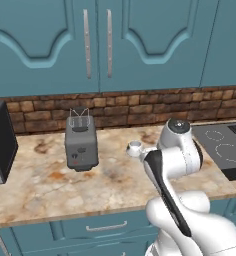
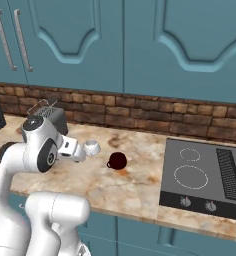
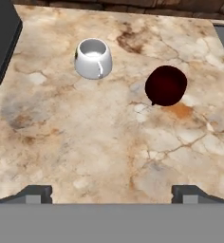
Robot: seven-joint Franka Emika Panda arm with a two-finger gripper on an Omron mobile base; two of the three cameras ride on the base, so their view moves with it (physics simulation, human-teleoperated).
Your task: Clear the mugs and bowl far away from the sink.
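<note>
Two mugs stand on the marble counter (image 3: 85, 137). The white mug (image 3: 93, 58) (image 2: 92, 147) (image 1: 134, 147) is upright with its mouth up. To its right, a short gap away, is the dark maroon mug (image 3: 166, 85) (image 2: 118, 160). My gripper (image 3: 113, 194) hangs above the counter in front of both mugs, open, with nothing between its fingertips (image 3: 35, 192). Both mugs lie ahead of the fingers, the white one toward the left finger's side and the maroon one toward the right. The bowl and the sink are out of view.
A grey toaster (image 1: 81, 142) (image 2: 52, 117) stands left of the mugs by the brick wall. A dark appliance (image 1: 0, 142) sits at the counter's far left. The black stovetop (image 2: 210, 175) (image 1: 227, 150) is to the right. Blue cabinets hang overhead.
</note>
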